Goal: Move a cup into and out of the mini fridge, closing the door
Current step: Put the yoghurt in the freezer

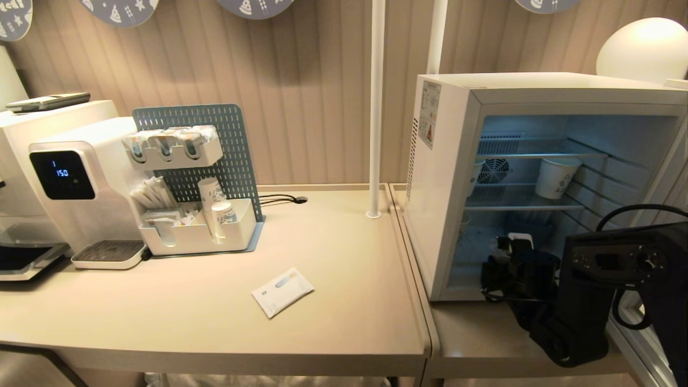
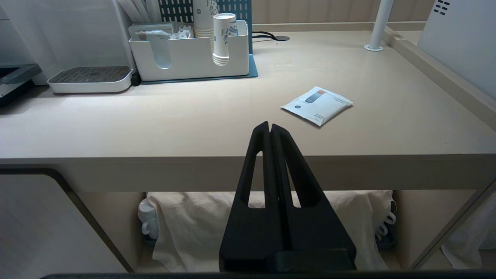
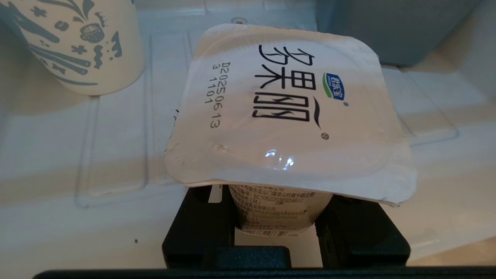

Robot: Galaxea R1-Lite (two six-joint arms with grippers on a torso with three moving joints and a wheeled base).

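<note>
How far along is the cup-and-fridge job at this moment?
Done: the mini fridge stands open, its door swung partly out of view. In hand: the right gripper is shut on the cup, low inside the fridge beside a paper cup. Left: whichever moves remain, then closing the door. The left gripper hangs shut, parked at the table's front edge.

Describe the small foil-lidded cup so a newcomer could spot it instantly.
Find the boxy white mini fridge, open on the right. On its floor, the right gripper clasps a squat white plastic cup. Unlike the taller blue-patterned paper cup beside it, it has a flat printed foil lid.
</note>
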